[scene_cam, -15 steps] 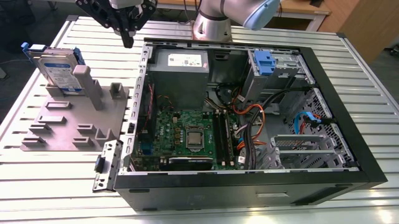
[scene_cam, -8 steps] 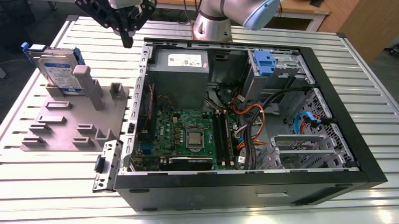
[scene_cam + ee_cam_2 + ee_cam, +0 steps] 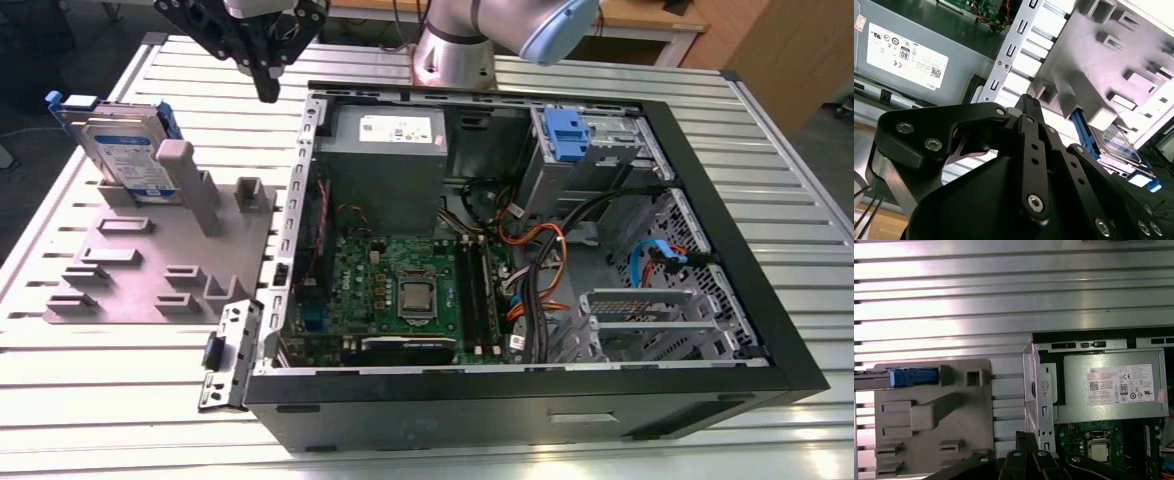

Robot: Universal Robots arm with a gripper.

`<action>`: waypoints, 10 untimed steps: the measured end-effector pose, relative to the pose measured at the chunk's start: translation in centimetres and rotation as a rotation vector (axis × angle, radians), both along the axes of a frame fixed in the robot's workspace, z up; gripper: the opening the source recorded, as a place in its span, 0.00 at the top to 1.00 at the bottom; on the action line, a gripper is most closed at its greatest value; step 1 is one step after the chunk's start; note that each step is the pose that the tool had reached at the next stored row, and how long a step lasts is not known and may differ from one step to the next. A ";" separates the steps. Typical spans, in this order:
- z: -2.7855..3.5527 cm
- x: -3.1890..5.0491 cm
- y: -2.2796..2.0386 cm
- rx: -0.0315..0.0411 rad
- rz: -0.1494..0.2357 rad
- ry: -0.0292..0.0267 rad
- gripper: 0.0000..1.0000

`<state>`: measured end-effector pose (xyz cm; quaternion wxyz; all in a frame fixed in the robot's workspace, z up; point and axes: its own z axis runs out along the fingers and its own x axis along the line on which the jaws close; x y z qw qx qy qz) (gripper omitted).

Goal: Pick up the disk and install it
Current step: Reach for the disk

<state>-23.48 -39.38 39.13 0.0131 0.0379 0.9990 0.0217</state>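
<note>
The computer case (image 3: 534, 395) is a black, sheet-metal box lying with its side open on a table (image 3: 120, 400) of ribbed, brushed aluminium slats. Inside the case sit a green circuit board (image 3: 387, 280) with a square metal processor (image 3: 415, 297), a plain grey boxy power supply (image 3: 387, 160) bearing a white sticker, a small blue plastic latch (image 3: 567, 135) and loops of orange and black cable (image 3: 534, 235).

Beside the case, on the exterior view's left of it, lies a matt grey plastic fixture plate (image 3: 147, 265) with raised rectangular blocks and posts. The disk (image 3: 127, 150) stands on edge in that plate, at the plate's corner farthest from the case and partly behind a grey post. It is a flat rectangular slab of silver metal with a white-and-blue label on its face and a blue plastic frame along its edges. In the second wrist view the disk (image 3: 1114, 142) shows its silver face and blue rim past the plate (image 3: 1079, 55); in the first wrist view it (image 3: 911, 376) is seen edge-on.

The gripper (image 3: 271, 92) is black, angular and bolted together from flat links. It hangs above the table just outside the case's wall by the power supply, between the case and the disk and apart from both. Its fingers meet at the tips with nothing between them, as both wrist views show (image 3: 1027, 102) (image 3: 1025, 437).
</note>
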 end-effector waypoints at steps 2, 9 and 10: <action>0.00 -0.06 0.00 0.0000 0.000 0.0001 0.89; 0.00 -0.10 0.00 0.0000 0.000 0.0001 0.89; 0.00 -0.12 0.00 0.0000 0.000 0.0001 0.89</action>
